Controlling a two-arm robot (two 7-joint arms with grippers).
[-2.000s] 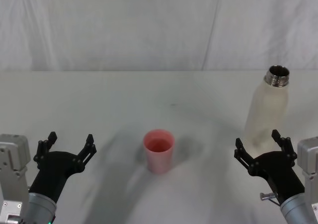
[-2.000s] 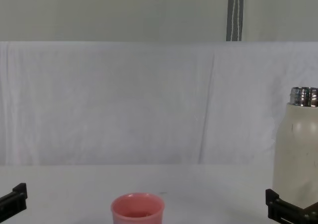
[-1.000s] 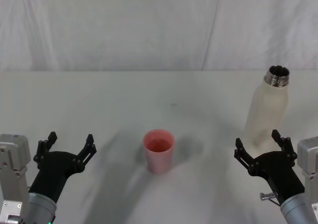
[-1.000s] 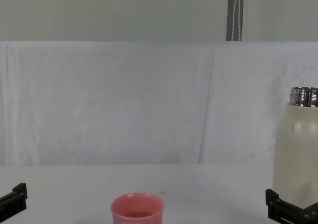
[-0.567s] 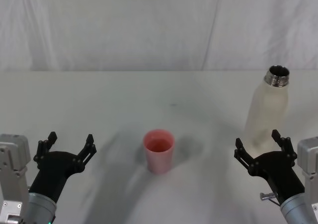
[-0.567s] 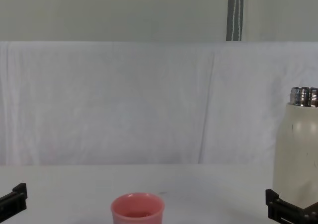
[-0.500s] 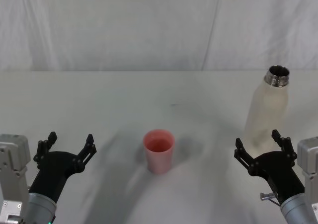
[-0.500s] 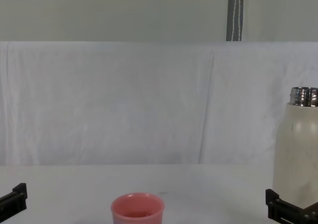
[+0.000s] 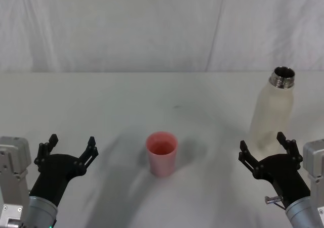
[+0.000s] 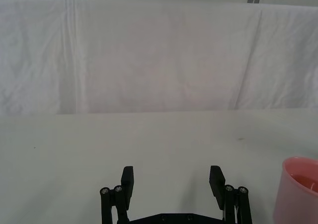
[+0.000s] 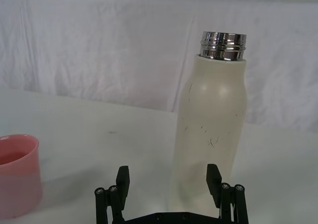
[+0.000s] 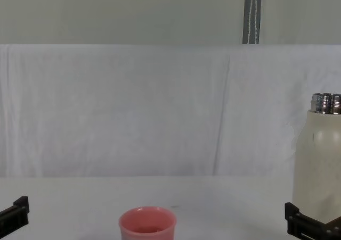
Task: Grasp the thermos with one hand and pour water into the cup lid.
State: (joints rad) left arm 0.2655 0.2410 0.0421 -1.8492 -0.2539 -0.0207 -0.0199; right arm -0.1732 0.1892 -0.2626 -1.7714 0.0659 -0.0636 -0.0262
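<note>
The thermos (image 9: 272,111) (image 11: 211,129) (image 12: 318,163) stands upright at the table's right side, cream-white with an open steel neck. My right gripper (image 9: 264,147) (image 11: 168,180) is open just in front of its base, not touching it. The cup lid (image 9: 162,153) (image 10: 299,190) (image 11: 17,174) (image 12: 147,225), a salmon-pink cup, stands upright mid-table, nearer the front. At the front left my left gripper (image 9: 69,146) (image 10: 172,179) is open and holds nothing, well left of the cup lid.
A white cloth hangs as a backdrop (image 9: 152,26) behind the table. Bare table lies between the cup lid and the thermos and across the back.
</note>
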